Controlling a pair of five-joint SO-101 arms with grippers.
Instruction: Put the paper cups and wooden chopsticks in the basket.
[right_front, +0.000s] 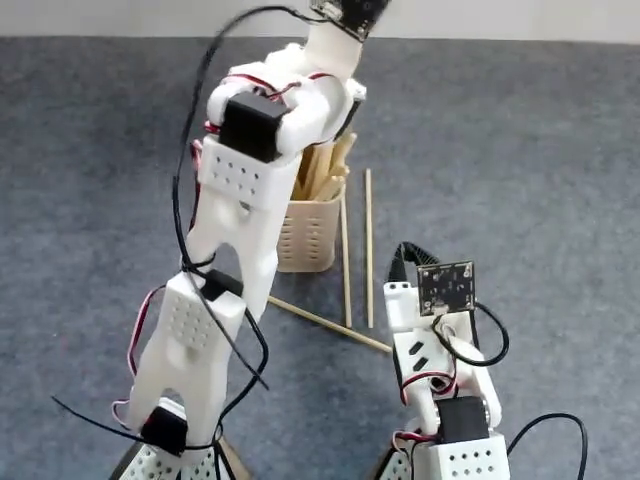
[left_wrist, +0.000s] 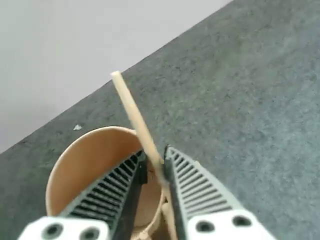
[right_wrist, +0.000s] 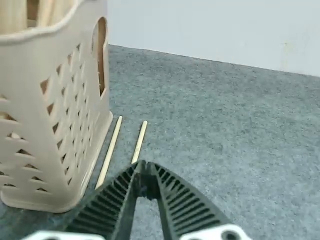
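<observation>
Closing with a slim wooden chopstick (left_wrist: 134, 111) between its fingers, the ribbed left end effector (left_wrist: 155, 156) hovers.

Losing the left side and most of the mouth of the basket (right_front: 312, 235) behind the left arm (right_front: 245, 190) in the high view. Losing one end of the slanting chopstick (right_front: 330, 325) under that arm as well. Burying the lower end of the chopstick (left_wrist: 137, 117) between the fingers of the left gripper (left_wrist: 154, 152), covering the near wall of the paper cup (left_wrist: 85, 160) with them, and cropping the cup at the picture's edge. Cropping the basket at two edges of the right wrist view, leaving its wooden contents cut off at the top. Hiding the near ends of two loose chopsticks (right_wrist: 111, 147) behind the right gripper (right_wrist: 145, 172).
</observation>
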